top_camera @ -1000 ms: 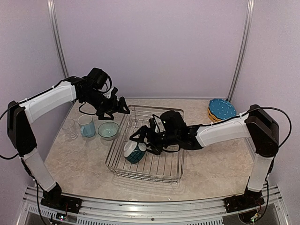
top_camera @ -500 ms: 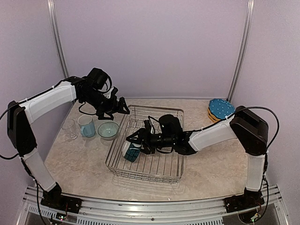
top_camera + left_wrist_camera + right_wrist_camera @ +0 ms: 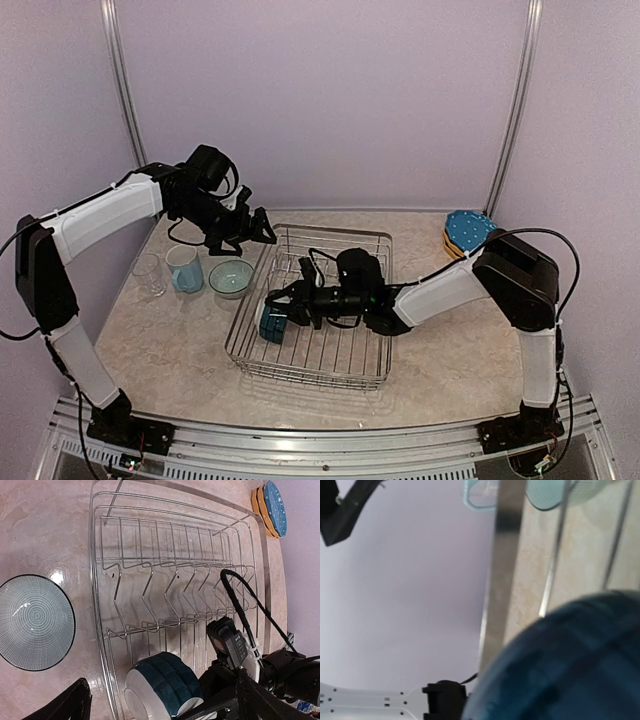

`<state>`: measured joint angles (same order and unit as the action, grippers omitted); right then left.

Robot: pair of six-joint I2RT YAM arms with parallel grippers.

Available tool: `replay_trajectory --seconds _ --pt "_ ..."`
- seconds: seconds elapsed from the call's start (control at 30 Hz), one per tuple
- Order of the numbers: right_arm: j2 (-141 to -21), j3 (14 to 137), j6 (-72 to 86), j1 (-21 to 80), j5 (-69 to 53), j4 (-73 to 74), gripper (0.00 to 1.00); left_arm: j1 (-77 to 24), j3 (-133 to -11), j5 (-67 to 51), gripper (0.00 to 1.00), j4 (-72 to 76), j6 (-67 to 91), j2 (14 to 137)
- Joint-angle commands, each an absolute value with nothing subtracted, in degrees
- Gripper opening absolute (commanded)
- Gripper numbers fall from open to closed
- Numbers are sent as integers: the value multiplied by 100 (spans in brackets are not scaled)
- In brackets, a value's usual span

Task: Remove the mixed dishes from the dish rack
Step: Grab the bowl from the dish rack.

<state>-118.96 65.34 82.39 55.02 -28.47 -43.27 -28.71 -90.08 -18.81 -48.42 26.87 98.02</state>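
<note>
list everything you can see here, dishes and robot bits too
dish rack: 1, silver wire, middle of the table
teal bowl: 1, dark teal with white inside, on its side in the rack's near left corner
pale bowl: 1, pale teal, upright on the table left of the rack
mug: 1, light blue, left of the pale bowl
glass: 1, clear, left of the mug
blue plate: 1, blue, on top of the stack at the far right
yellow-orange plates: apparently 2, under the blue plate
table: 1, beige marbled
left gripper: 1, black, open, above the rack's far left corner
right gripper: 1, black, in the rack at the teal bowl, grip unclear
</note>
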Motion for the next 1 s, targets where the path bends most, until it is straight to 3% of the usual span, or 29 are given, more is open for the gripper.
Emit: replay_trajectory --seconds 0.0,0.27,0.47,0.67,0.83,0.97 --pt "-12258 6681 8526 5538 -3006 -4682 18 -2900 -9046 -1808 96 -4879 2637 9861" --pt "-12195 6797 8649 5536 -3050 -4933 12 -2899 -9053 -1802 96 -4879 2637 9844" --pt "-12241 6961 8798 5536 -3129 -5473 0 -2892 -9034 -1730 96 -4863 2654 9826" --pt "-12130 7048 8688 5523 -3153 -5544 0 -2849 -8977 -1613 96 -4799 2693 9708" --pt "-11677 7283 7337 5526 -2991 -4124 0 -2700 -8755 -1555 96 -4535 2805 9396" --pt "-11219 7602 5748 5532 -2405 -2149 0 -2550 -8574 -1662 96 -4290 2886 9114"
